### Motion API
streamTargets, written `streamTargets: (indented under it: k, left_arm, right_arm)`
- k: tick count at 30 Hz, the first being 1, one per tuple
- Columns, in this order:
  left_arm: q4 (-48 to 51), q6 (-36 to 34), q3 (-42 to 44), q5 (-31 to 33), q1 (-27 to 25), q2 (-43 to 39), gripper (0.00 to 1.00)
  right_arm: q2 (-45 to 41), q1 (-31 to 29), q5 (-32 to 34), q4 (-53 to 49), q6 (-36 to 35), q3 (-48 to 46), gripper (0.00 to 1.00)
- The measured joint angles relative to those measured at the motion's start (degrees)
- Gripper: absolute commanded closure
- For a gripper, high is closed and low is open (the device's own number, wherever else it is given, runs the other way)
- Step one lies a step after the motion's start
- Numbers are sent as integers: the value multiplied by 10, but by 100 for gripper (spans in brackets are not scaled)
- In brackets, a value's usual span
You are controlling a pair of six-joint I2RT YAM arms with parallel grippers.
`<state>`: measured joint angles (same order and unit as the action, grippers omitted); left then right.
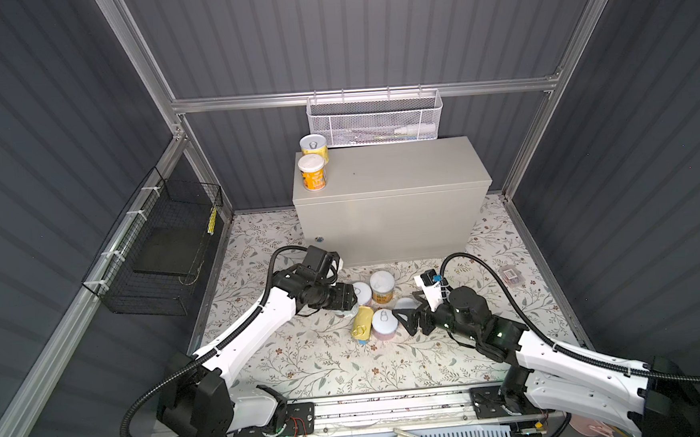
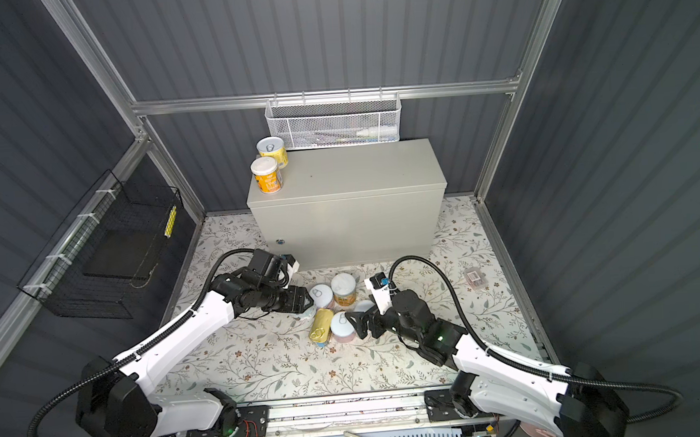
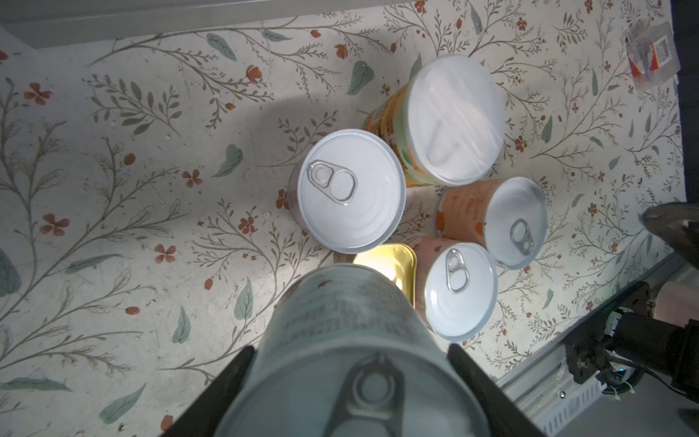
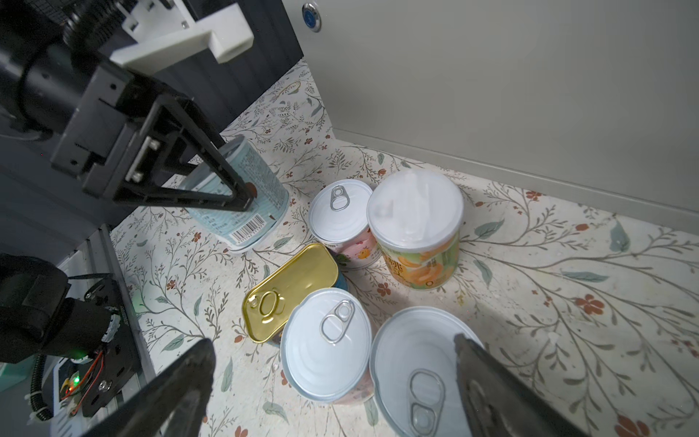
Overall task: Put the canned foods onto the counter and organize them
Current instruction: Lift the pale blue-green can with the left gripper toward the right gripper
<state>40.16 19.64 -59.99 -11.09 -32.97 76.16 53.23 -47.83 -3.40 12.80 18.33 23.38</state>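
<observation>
Left gripper (image 3: 350,378) clamped on blue can (image 3: 340,310); right gripper (image 4: 333,357) spread wide, empty.
Top views: two yellow cans (image 1: 313,172) stood at the counter's (image 1: 399,170) left end, likely starting a row; five tins (image 1: 382,287) clustered on mat (image 1: 307,363). Left wrist: jaws pinched the can's sides, lid end toward the camera. Right wrist: blue can tilted, low over mat; right jaws hung over two near cans (image 4: 326,342), probably the next pick.

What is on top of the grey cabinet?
Two upright cans at its left end: an orange-labelled can in front, a yellow-labelled can behind it, partly hidden. Nothing else shows on the cabinet.
</observation>
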Motion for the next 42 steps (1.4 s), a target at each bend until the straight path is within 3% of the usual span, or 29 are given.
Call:
streamTargets:
  k: [18,28,42]
  left_arm:
    - [37,-21,-121,-58,-8,49,44]
    - [36,-21,-144,-100,-16,72,44]
    - [33,-21,-152,-111,-33,81,44]
  right_arm:
    - [26,-40,43,103,-48,-10,1]
    - [39,-59,60,116,-80,12,1]
    - [66,-61,67,114,-99,55,1]
